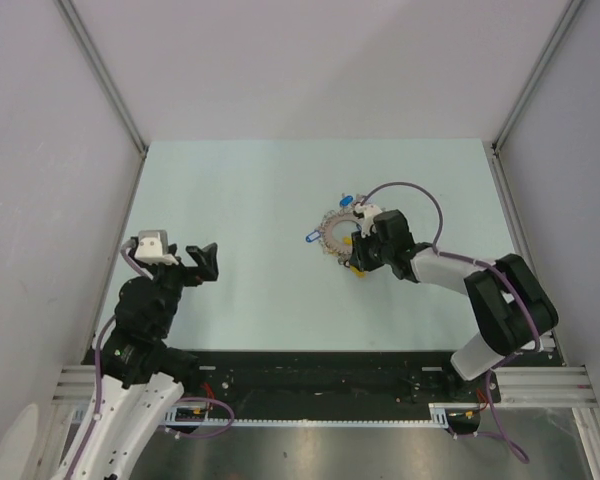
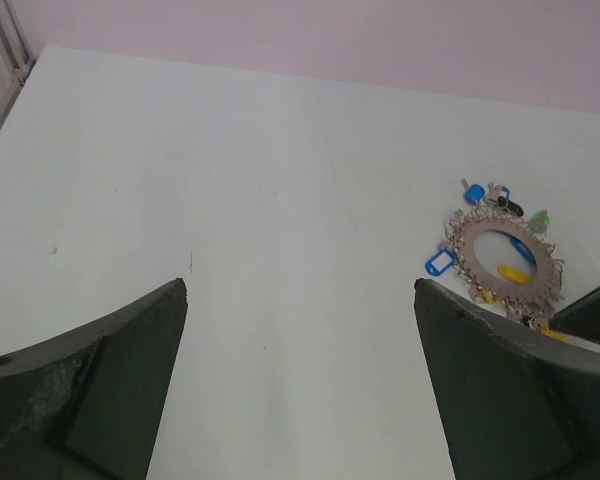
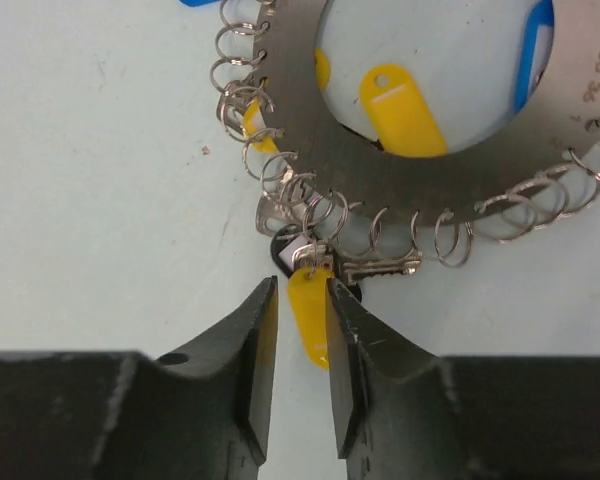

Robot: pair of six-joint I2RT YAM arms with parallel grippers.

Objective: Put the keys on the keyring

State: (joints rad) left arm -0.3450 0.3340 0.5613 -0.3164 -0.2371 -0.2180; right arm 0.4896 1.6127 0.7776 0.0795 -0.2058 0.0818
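Our right jaws are letting go of a yellow key (image 3: 308, 315) at the near rim of the keyring (image 3: 295, 110), which lies flat on the bench (image 3: 100, 160) just beyond their tips. Our left jaws gape, released, the keyring well ahead, off to their right

Noted: keyring (image 3: 300, 130) flat grey metal, dull face, shiny wire loops (image 3: 450, 235) along edge. The yellow key head (image 3: 308, 320): smooth glossy plastic. On right gripper (image 3: 302, 300), fingers (image 3: 255, 350) matt black; table (image 3: 90, 200) pale, matt.
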